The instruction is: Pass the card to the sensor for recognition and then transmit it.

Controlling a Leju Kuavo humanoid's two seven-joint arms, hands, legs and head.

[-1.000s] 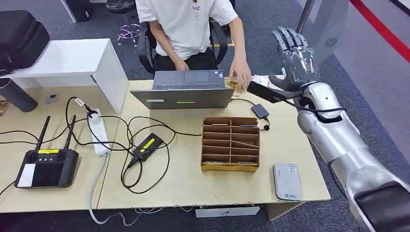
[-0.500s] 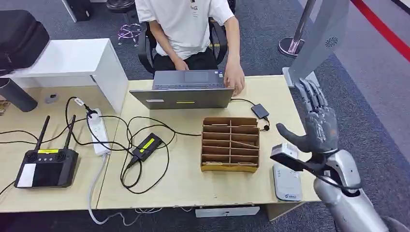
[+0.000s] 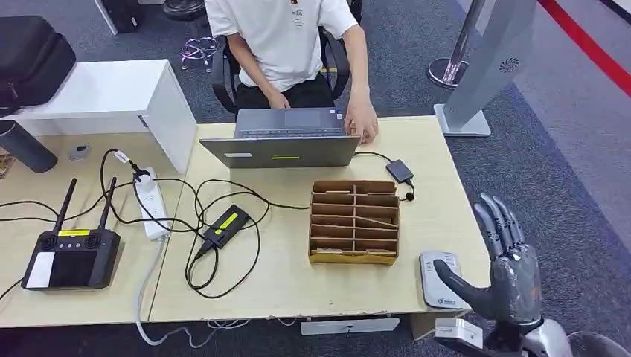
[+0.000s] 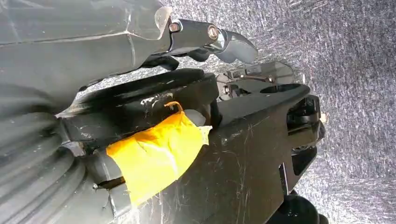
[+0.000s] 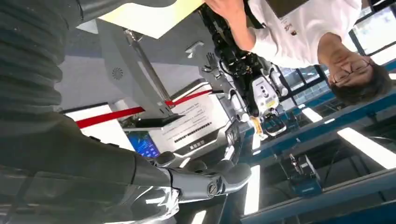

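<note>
The grey-white card sensor (image 3: 440, 279) lies flat at the table's front right corner. My right hand (image 3: 506, 275) is just right of it, off the table's edge, fingers spread upward, thumb pointing toward the sensor, nothing in it. In the right wrist view its thumb (image 5: 210, 179) is stretched out with nothing against it. A cardboard slot box (image 3: 355, 220) with thin cards in some slots stands mid-table. My left hand (image 4: 140, 42) hangs over the carpet with its thumb (image 4: 224, 44) extended and nothing held.
A person sits behind the table, one hand (image 3: 362, 123) beside an open laptop (image 3: 286, 137). A small black reader (image 3: 399, 171), cables, a power strip (image 3: 152, 202) and a black controller (image 3: 71, 256) lie to the left. A grey stand (image 3: 484, 67) is beyond the table's right end.
My right arm came down from high at the table's far right, near the person's hand, to the front right corner beside the sensor. The person's hand drew back to the laptop.
</note>
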